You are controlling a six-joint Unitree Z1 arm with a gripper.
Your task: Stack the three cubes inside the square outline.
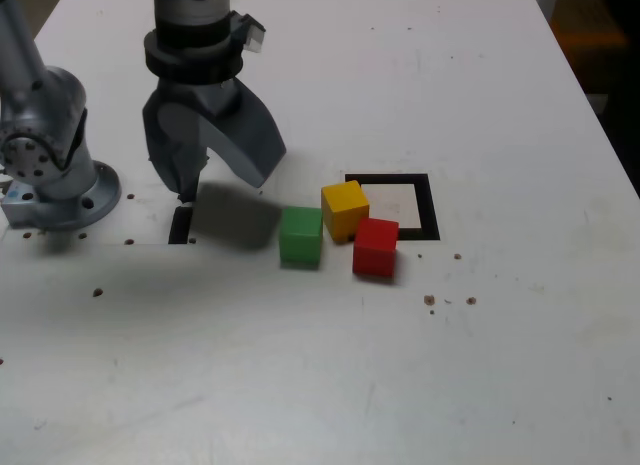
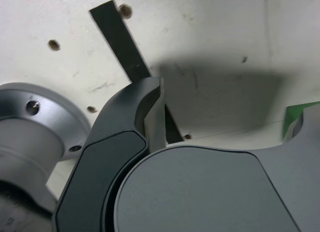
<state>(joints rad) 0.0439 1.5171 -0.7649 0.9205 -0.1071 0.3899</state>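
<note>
Three cubes sit close together on the white table in the exterior view. The green cube is nearest the arm, the yellow cube overlaps the left edge of the square outline, and the red cube rests just below that outline's lower left corner. My gripper hangs open above the table to the left of the green cube, holding nothing. In the wrist view one finger shows, with a sliver of the green cube beside the other jaw.
The arm's grey base is bolted at the exterior view's left. A short black tape strip lies under the gripper, also seen as a tape strip in the wrist view. Small screw holes dot the table.
</note>
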